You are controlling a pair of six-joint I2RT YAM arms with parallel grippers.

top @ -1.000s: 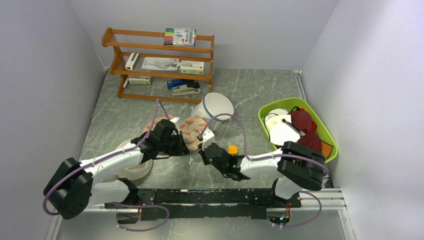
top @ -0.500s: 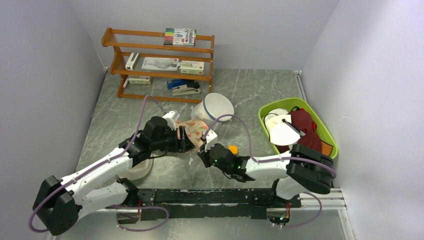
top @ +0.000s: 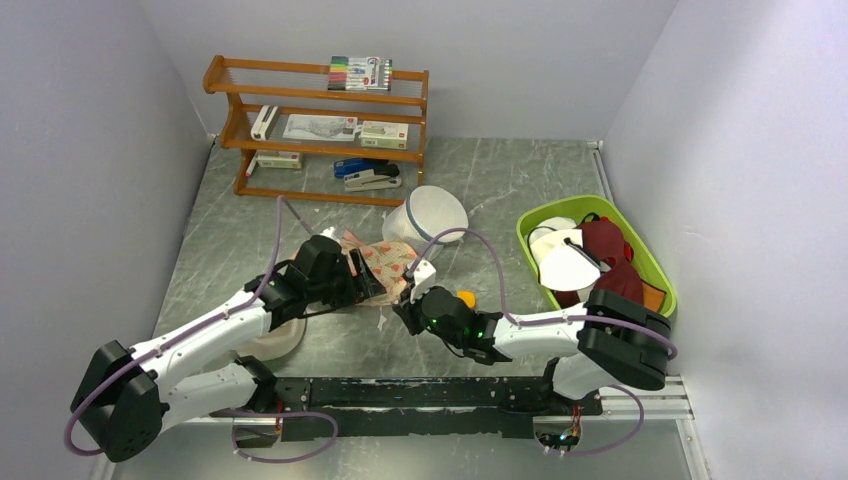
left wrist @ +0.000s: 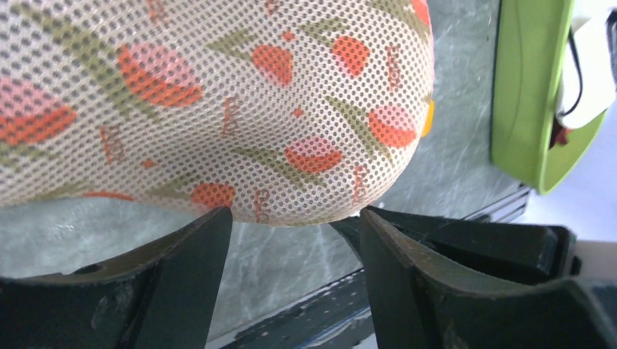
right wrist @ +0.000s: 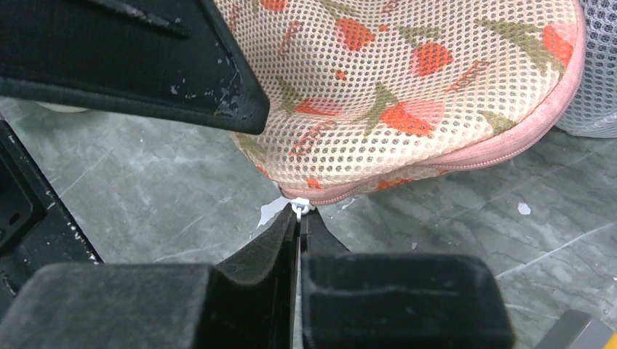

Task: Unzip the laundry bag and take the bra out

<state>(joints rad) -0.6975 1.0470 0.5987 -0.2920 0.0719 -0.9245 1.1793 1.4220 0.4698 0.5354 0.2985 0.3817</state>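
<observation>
Left gripper [top: 362,284]: shut a second ago, now jaws apart; its arm's elbow has dropped toward the near-left corner, and the bag [top: 385,258] has shifted a little toward the left edge; the bag's rounded edge lies between the fingertips in the left wrist view, and I cannot tell whether it touches them
Bag: beige mesh with orange-red and green flowers, lying near the middle of the table [top: 520,180], between the two grippers; as far as the right wrist view shows, the zip is shut along the pink rim
Zip pull [right wrist: 300,206]: small and white, at the near end of the bag's rim
Right gripper [right wrist: 298,218]: closed, fingertips pinching the zip pull, low over the table
Mesh cylinder [top: 432,212]: white, just beyond the bag on its far side; whether the two touch I cannot tell
Orange piece [top: 465,298]: small, beside the right arm, near the bag's right end
Cap [top: 270,340]: round and cream, partly under the left arm, toward the near-left corner
Basket [left wrist: 520,94]: green, at the right edge, with white and dark red cloth in it
Rack [top: 315,150]: wooden, at the far-left corner, stationery on its shelves
</observation>
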